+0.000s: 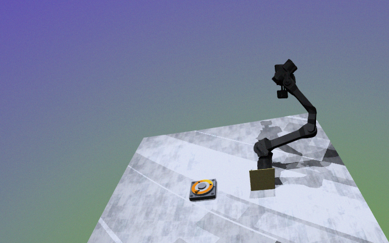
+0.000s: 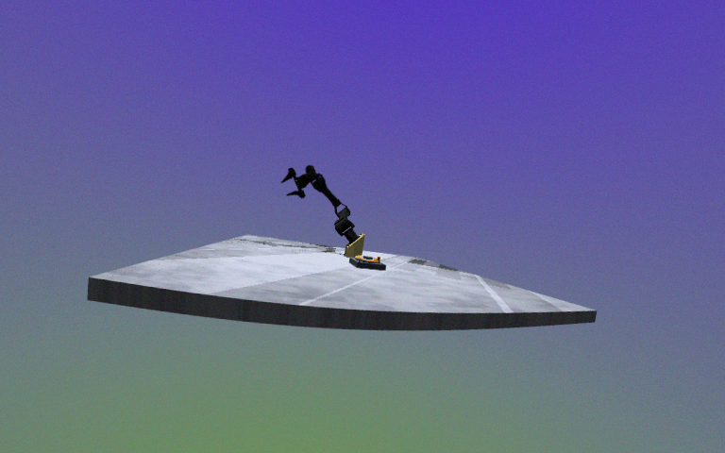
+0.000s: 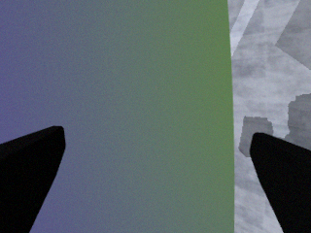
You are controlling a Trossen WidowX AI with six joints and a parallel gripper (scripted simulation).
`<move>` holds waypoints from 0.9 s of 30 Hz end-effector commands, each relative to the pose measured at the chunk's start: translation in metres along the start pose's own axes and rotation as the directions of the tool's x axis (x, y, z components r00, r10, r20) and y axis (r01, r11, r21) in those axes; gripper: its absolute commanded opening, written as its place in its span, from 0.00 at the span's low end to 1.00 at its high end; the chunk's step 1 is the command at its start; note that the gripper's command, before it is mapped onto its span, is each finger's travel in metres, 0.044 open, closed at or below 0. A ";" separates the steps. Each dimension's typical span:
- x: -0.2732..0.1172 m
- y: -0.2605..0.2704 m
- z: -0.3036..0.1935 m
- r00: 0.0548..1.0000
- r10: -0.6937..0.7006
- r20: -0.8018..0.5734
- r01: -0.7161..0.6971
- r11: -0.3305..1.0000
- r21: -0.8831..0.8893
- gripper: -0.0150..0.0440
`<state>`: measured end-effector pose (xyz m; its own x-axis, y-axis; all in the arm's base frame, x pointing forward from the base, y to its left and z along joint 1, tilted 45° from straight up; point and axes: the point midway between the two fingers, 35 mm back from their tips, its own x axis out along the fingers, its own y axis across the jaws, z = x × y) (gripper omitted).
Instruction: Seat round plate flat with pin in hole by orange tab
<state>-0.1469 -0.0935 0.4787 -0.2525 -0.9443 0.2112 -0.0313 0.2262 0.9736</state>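
Plate (image 1: pixel 202 187) lies far below and well apart from our gripper (image 2: pixel 292 184); jaws spread wide, holding nothing.

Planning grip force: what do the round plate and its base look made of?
Round plate: light grey, matte, perhaps metal or plastic, with a glossy-looking orange ring; too small to tell. Base: dark grey, dull, with corner fasteners, suggesting metal or hard plastic.

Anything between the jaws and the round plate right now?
Nothing visible does. The gripper hangs open high in the air, far from the round plate on its base. The tan block at the arm's foot stands beside the base, not over it.
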 end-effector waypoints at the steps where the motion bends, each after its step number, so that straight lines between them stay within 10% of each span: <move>1: 0.001 0.001 -0.004 1.000 0.000 -0.006 0.000 1.000 -0.013 0.89; 15: 0.009 -0.010 -0.232 0.903 -0.104 -0.416 -0.198 0.759 -0.620 0.26; 27: -0.049 -0.070 -0.377 0.717 -0.293 -0.633 -0.438 0.517 -0.735 0.25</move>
<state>0.1918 -0.1587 0.4545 0.3855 -0.9227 -0.0062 0.7566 0.3122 0.5745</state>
